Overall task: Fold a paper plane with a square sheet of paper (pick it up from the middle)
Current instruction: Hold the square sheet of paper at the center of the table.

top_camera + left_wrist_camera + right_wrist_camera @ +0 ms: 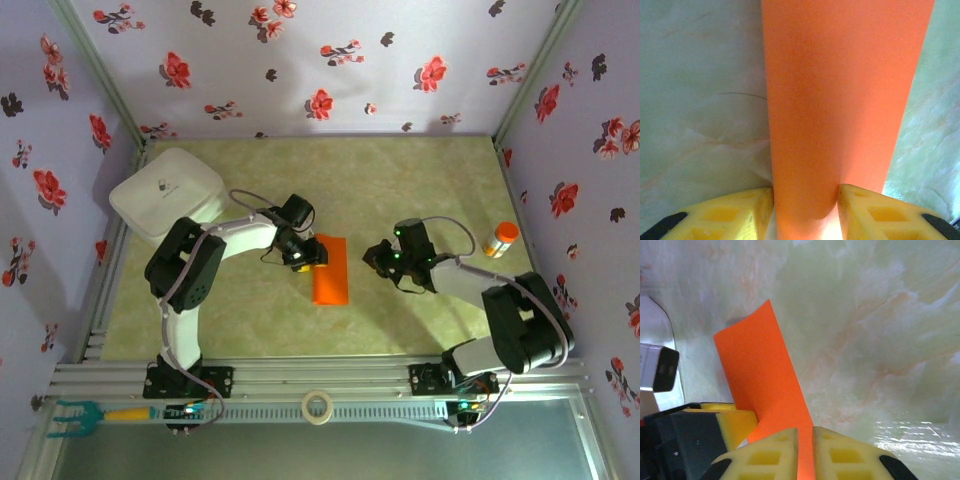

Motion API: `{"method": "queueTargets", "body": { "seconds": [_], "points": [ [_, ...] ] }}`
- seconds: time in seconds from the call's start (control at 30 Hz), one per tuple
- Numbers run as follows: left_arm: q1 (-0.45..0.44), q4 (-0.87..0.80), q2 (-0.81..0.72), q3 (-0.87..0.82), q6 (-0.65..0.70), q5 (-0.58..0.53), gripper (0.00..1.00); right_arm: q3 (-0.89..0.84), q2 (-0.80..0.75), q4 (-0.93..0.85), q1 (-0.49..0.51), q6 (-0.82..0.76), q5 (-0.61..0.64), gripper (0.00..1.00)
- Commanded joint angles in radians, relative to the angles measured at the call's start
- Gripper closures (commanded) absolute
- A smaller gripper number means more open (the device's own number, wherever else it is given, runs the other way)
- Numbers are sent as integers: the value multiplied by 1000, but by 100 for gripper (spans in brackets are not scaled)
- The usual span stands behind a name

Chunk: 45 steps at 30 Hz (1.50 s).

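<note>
"Where's the square sheet of paper (331,272)?"
"Right of the white box (166,192). The left gripper (305,255) is at its box-side edge."
"And the right gripper (372,258)?"
"Beyond the sheet, fingers nearly together; they're pinching nothing."

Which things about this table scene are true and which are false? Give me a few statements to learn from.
The orange paper passes between the left gripper's yellow fingers. True.
The right gripper is empty. True: it is clear of the paper.
The bottle has a blue cap. False: its cap is orange.
The white box sits at the table's far left corner. True.
</note>
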Motion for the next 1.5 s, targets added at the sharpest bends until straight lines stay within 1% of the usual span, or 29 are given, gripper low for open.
{"method": "queueTargets", "body": {
  "seconds": [0.0,0.17,0.23,0.5,0.8,1.03,1.13,1.27,1.47],
  "points": [
    [-2,-17,86,-26,29,-119,58,79,71,-25,37,-56,-47,91],
    [0,-16,87,-26,28,-118,58,165,168,-76,93,-94,-32,99],
    [-1,-16,87,-28,27,-117,58,194,204,-92,101,-108,-33,100],
    [-1,-12,87,-31,27,-115,58,282,299,-152,126,-157,-54,100],
    [-2,-10,91,-31,27,-114,58,308,335,-158,145,-170,-72,100],
    [0,-10,90,-31,27,-112,58,289,385,-208,147,-211,-43,100],
    [-2,-12,79,-28,26,-109,57,286,396,-306,145,-283,18,100],
    [-3,11,30,-22,1,-77,55,306,404,-410,129,-373,66,100],
    [-1,90,-131,-44,-26,-70,49,344,416,-416,98,-457,30,100]
  ]
}}
